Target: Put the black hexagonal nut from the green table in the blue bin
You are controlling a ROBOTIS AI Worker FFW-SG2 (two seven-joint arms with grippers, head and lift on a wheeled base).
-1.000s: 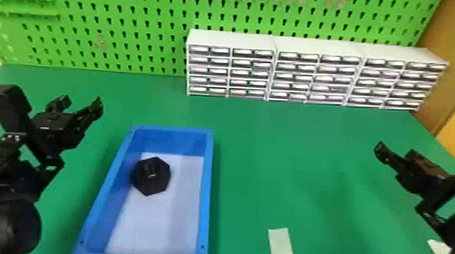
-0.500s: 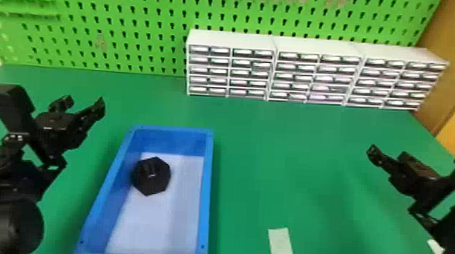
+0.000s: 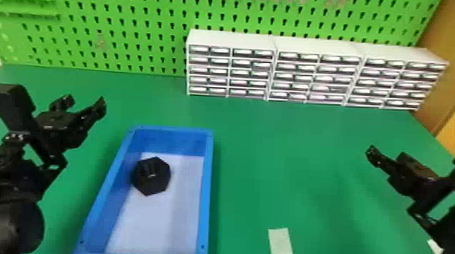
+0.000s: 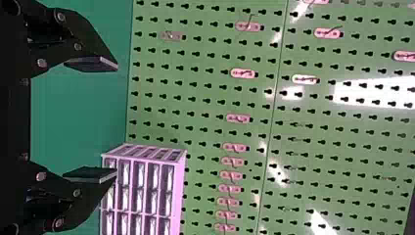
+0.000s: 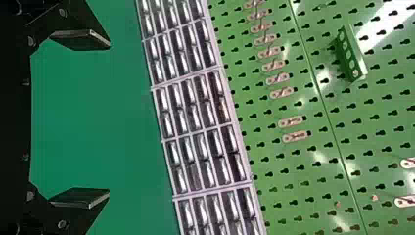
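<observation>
Nut (image 3: 153,183) in blue bin (image 3: 206,194)
Left hand (image 4: 117,119) and right hand (image 5: 109,119) wide, we should retreat without nudging it.

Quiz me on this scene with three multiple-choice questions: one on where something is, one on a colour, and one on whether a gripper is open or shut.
1. Where does the black hexagonal nut lie?
A) On top of the drawers
B) Inside the blue bin
C) On the table, right of the bin

2. What colour is the pegboard?
A) Green
B) Red
C) Black

3. How is the left gripper?
A) Shut on the nut
B) Shut on nothing
C) Open and empty

1: B, since the head view shows the nut within the bin's walls.
2: A, since the perforated surface behind the table is green.
3: C, since its two fingers stand well apart with nothing held between them.
</observation>
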